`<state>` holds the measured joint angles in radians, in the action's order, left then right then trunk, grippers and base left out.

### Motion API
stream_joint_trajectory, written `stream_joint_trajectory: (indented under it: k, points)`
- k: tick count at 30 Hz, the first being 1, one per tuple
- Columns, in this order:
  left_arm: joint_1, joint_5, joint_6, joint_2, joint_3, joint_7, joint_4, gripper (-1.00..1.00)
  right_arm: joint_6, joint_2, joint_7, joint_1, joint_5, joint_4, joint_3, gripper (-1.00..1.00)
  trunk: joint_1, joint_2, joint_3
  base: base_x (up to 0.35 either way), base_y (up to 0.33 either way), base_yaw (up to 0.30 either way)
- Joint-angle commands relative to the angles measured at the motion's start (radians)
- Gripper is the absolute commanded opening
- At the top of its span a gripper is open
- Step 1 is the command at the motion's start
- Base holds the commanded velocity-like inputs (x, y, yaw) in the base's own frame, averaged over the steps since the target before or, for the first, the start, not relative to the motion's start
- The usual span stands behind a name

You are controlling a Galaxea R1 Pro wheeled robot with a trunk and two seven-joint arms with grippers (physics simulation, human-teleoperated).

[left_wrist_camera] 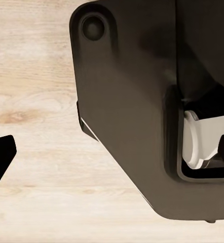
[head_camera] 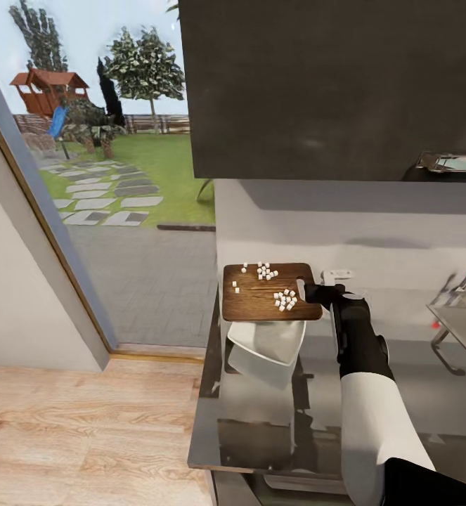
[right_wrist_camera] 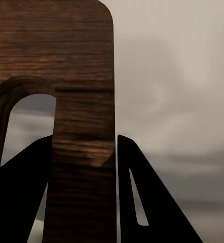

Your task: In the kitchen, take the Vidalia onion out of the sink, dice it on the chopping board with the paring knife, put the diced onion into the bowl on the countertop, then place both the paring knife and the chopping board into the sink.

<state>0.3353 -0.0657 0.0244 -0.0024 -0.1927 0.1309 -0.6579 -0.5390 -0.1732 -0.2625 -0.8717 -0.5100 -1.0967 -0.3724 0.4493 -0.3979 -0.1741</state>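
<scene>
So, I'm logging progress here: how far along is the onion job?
Dicing looks done: white onion pieces lie on the board. In hand: the right gripper holds the board by its handle end above the bowl. Left: tipping the pieces into the bowl, which looks empty, then moving the board and knife to the sink.

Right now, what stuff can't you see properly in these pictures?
- The bowl: in the head view, its far part is hidden under the chopping board held over it.
- The sink: cut off by the head view's right edge.
- The onion pieces: too small to count exactly.
- The paring knife: only a white bit peeks out behind the right gripper; I can't tell if that's it.
- The left gripper: just two dark tips show at the left wrist view's edges.
</scene>
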Motion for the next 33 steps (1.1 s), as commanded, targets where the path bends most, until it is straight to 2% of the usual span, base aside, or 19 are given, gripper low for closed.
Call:
stream_joint_trajectory:
  k: [1, 13, 21, 33]
  points:
    - [0.000, -0.007, 0.002, 0.001, -0.005, 0.007, -0.002, 1.00, -0.003, -0.001, -0.009, -0.001, -0.010, -0.002, -0.004, -1.00, 0.001, -0.002, -0.002, 0.000, 0.000, 0.000]
    - [0.000, -0.007, 0.003, 0.001, -0.005, 0.008, 0.000, 1.00, -0.001, -0.001, -0.011, -0.001, -0.008, 0.000, -0.005, -1.00, 0.001, -0.002, -0.002, 0.000, 0.000, 0.000]
    - [-0.001, -0.010, 0.000, -0.005, -0.006, 0.013, 0.001, 1.00, 0.041, -0.001, -0.012, -0.001, -0.019, 0.023, -0.003, -1.00, 0.001, -0.002, -0.002, 0.000, 0.000, 0.000]
    - [0.000, -0.009, 0.001, -0.006, -0.006, 0.013, 0.001, 1.00, 0.052, -0.001, -0.012, -0.001, -0.008, 0.031, -0.005, -1.00, 0.001, -0.002, -0.002, 0.000, 0.000, 0.000]
